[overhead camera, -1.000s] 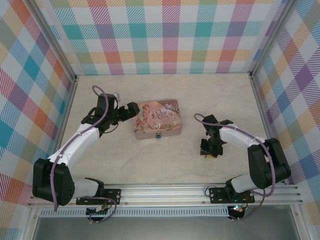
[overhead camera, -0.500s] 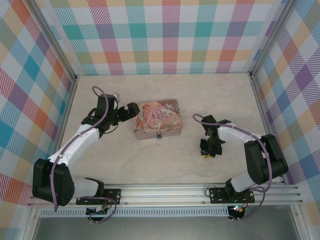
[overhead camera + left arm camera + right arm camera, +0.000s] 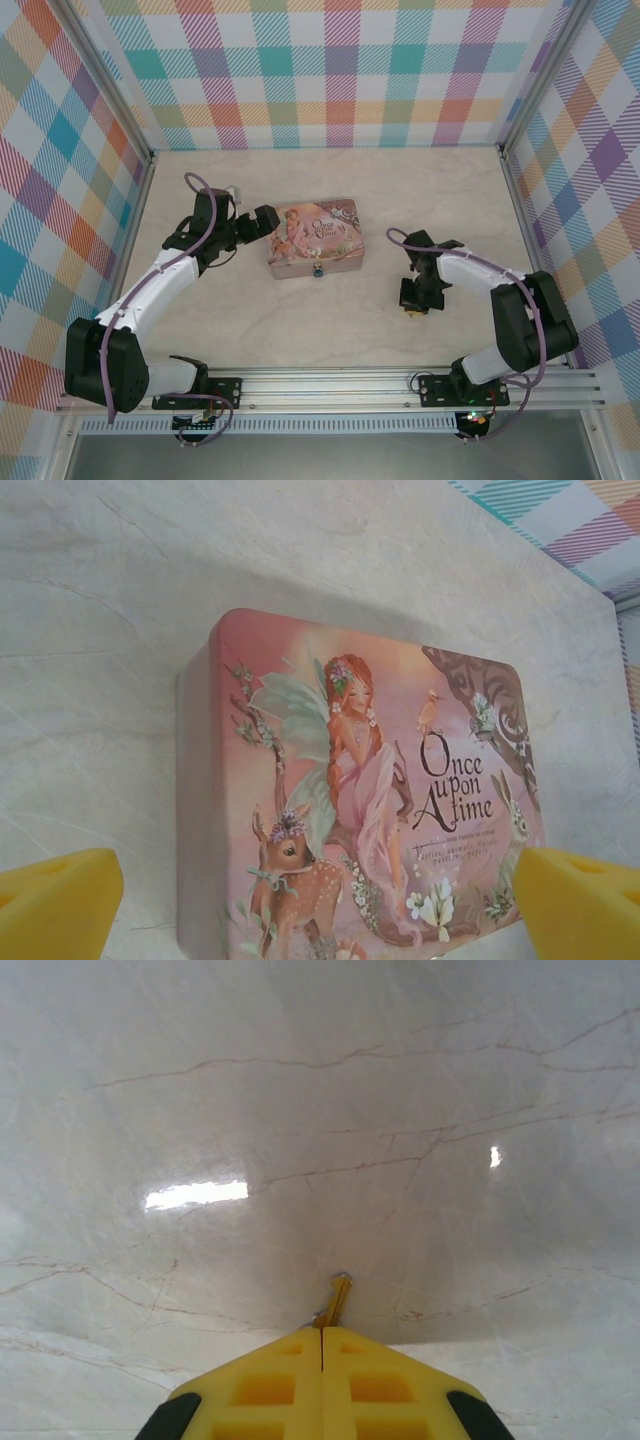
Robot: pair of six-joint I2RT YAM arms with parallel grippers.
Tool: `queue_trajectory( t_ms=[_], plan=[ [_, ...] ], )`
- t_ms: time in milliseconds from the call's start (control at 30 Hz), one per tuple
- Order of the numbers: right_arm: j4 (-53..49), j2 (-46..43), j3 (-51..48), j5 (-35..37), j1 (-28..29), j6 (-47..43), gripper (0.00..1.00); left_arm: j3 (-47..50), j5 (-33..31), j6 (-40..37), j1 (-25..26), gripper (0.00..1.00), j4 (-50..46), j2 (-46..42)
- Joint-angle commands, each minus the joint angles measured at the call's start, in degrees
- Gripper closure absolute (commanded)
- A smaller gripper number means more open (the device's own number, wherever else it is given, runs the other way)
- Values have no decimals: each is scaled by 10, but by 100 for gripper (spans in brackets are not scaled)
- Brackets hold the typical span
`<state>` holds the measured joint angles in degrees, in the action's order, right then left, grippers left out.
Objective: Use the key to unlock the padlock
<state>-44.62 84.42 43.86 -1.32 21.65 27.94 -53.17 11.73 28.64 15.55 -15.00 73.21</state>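
Currently closed pink tin [image 3: 313, 237], padlock [image 3: 317, 270] on front, right gripper [image 3: 322, 1334] pinching key [image 3: 337, 1296], left gripper [image 3: 266, 221] wide

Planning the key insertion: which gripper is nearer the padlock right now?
Left. The left gripper is at the tin's left end, just left of the padlock; the right gripper, shut on the key, is farther off to its right.

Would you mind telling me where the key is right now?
The key is pinched in the right claw, its tip poking out near the marble tabletop, right of the pink tin in the top view.
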Motion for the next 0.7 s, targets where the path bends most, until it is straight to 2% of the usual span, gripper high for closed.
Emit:
queue_trajectory(
  t_ms=[0,167,300,400,600,667],
  plan=[
    [9,-41,4,-11,-2,-30,100,-16,29,8,-3,0,-3,-19],
    [39,-104,20,-31,-2,-76,100,-16,89,63,-3,0,27,-17],
    [71,-147,44,-54,-2,-116,100,-11,145,136,2,1,78,-2],
    [93,-161,73,-80,-2,-146,100,-5,173,212,16,2,137,14],
    [164,-151,140,-133,0,-181,100,-2,183,374,58,8,241,67],
    [193,-137,165,-151,5,-185,100,-4,188,430,69,16,275,91]
  ],
)
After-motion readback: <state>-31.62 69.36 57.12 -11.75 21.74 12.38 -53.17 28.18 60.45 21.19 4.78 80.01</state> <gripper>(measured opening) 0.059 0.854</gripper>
